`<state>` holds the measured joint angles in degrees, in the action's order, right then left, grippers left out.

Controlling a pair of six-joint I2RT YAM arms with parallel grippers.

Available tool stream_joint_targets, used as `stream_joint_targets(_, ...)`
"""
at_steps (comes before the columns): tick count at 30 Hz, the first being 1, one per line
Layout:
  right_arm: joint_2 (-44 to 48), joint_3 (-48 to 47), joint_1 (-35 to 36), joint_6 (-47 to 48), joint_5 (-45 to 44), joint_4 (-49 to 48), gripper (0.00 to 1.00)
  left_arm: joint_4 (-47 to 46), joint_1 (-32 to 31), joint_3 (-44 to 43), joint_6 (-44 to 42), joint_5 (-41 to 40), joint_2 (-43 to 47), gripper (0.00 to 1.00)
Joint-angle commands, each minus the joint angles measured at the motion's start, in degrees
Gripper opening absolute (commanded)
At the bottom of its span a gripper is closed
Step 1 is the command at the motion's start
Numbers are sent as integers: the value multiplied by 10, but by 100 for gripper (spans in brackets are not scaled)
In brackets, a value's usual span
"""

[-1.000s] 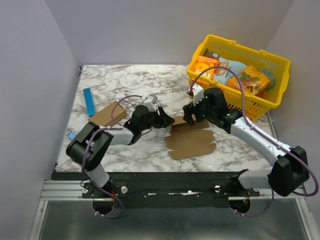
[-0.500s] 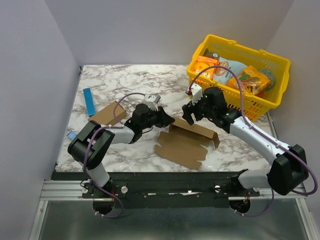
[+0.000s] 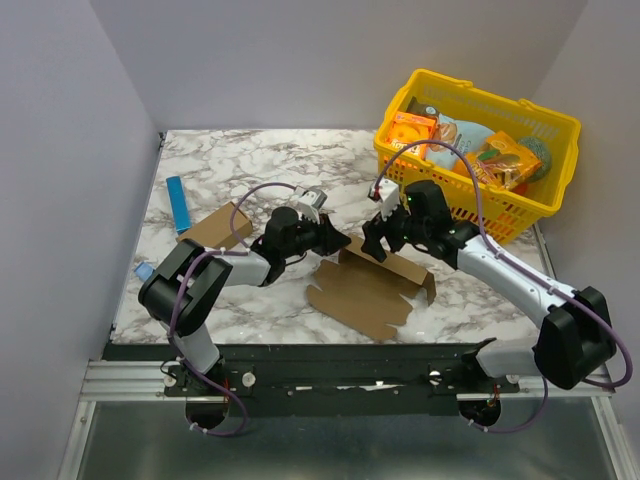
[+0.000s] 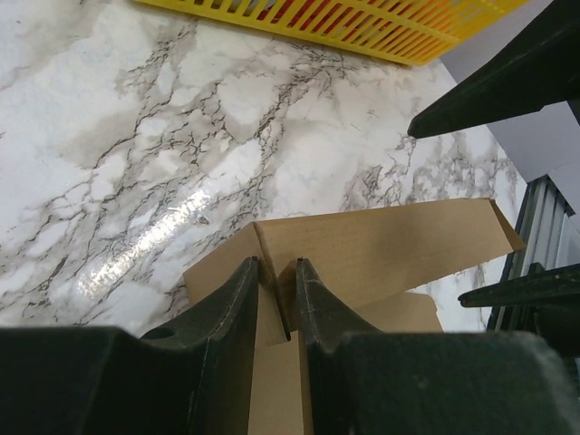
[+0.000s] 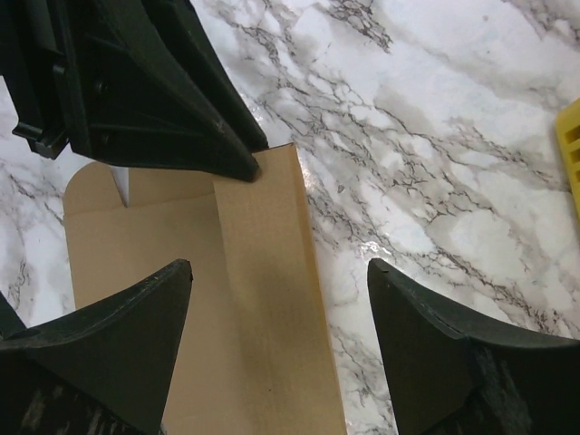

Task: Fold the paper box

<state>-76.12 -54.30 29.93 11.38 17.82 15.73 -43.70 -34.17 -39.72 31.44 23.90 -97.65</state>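
The paper box [image 3: 365, 295] is a brown die-cut sheet lying mid-table with its far panel standing up at an angle. My left gripper [image 3: 338, 240] is at the raised panel's left end. In the left wrist view its fingers [image 4: 243, 294] are shut on a thin cardboard edge of the paper box [image 4: 390, 245]. My right gripper [image 3: 376, 244] hovers over the same panel just to the right. In the right wrist view it [image 5: 276, 272] stands open above the cardboard [image 5: 263, 344], holding nothing, with the left gripper's dark fingers [image 5: 181, 118] close ahead.
A yellow basket [image 3: 545, 205] with orange snack boxes [image 3: 410, 132] stands at the back right, near the right arm. A small brown carton [image 3: 215, 228] and a blue strip [image 3: 178, 203] lie at the left. A small blue item [image 3: 143, 270] sits by the left edge.
The left gripper has shut on the sheet's far left corner. The sheet's far panel was already partly raised a second ago, and the sheet has slid left. The right gripper stayed open.
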Motion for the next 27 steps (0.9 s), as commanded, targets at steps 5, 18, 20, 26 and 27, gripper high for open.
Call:
stream_joint_targets(5,-13,11,15,0,-37,16,86,71,0,9,-35,15,-27,23)
stream_joint_targets(18,-47,21,48,11,-85,21,86,99,0,-12,-41,2,-23,22)
stream_joint_targets(20,-52,21,50,12,-95,21,86,102,0,-14,-44,1,-22,22)
stream_joint_targets(26,-73,21,58,19,-140,20,86,111,0,-18,-52,0,-17,22)
stream_joint_targets(27,-74,21,58,18,-142,19,85,113,1,-18,-55,0,-17,22)
